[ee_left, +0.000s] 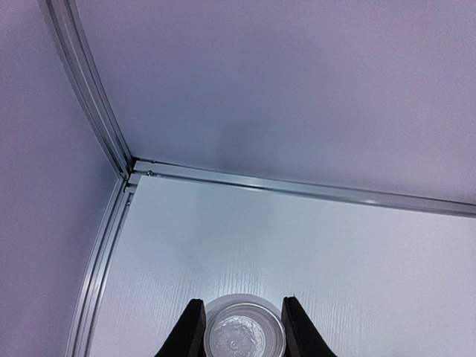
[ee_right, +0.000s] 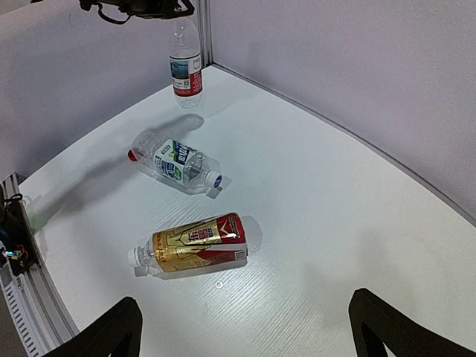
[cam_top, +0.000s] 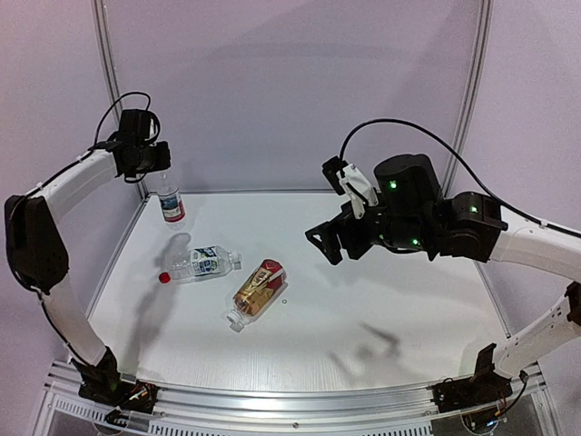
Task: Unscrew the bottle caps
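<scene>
My left gripper (cam_top: 152,168) is shut on the whitish cap (ee_left: 244,336) of the clear bottle with the blue-white-red label (cam_top: 171,205), which hangs upright above the back left corner (ee_right: 186,71). In the left wrist view both fingers (ee_left: 187,333) press the cap's sides. A clear bottle with a green-blue label (cam_top: 207,262) lies on its side, its whitish cap pointing right. The amber bottle with the red-gold label (cam_top: 261,287) lies beside it, whitish cap (ee_right: 139,255) toward the near edge. My right gripper (cam_top: 334,213) hovers open over mid-table, its fingertips (ee_right: 111,327) at the frame's bottom.
White table (cam_top: 381,272) enclosed by pale walls and aluminium rails (ee_left: 297,187). A tiny ring (ee_right: 219,284) lies on the table just to the right of the amber bottle. The near edge carries a metal rail (cam_top: 300,404) with both arm bases.
</scene>
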### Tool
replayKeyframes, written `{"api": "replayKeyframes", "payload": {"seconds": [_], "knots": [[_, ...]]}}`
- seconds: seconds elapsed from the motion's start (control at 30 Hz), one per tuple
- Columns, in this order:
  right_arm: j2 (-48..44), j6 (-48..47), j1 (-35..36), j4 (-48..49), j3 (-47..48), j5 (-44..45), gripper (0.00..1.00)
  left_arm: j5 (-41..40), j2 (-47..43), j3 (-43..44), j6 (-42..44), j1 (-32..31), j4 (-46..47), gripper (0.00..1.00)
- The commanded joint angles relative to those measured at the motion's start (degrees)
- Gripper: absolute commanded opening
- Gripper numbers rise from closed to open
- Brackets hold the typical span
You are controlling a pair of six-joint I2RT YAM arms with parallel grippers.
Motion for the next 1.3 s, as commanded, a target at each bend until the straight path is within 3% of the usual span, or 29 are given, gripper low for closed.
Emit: {"api": "replayKeyframes", "payload": {"seconds": [0.0,0.53,0.73,0.87,1.0,1.07,1.27], "knots": [[1.2,-2.1,-0.2,-2.5,2.1,0.9,0.99,1.1,1.9,-3.0,-1.0,0.4,3.6,0.0],[2.3,-4.5,-0.3,-3.2,2.6,0.9,0.99,4.9,3.5,-8.5,-0.1,0.5,8.0,0.1],[2.2,-4.3,-0.5,-3.0,2.3,1.4,0.99,7.2,2.8,-8.8,1.3,0.5,5.9,0.24],[2.2,-3.9,-0.5,-2.9,2.4,1.1,0.99,7.9,1.2,-10.6,1.3,0.5,5.7,0.28],[2.1,-3.3,-0.5,-3.0,2.4,0.8,0.99,7.7,-1.3,-12.8,1.2,0.4,5.9,0.38],[2.0,-2.9,-0.5,-3.0,2.4,0.7,0.99,7.8,-2.2,-13.0,1.4,0.4,5.0,0.49],[1.7,-2.0,-0.5,-3.1,2.3,0.3,0.99,6.5,-4.2,-13.7,3.3,-1.0,2.7,0.68]]}}
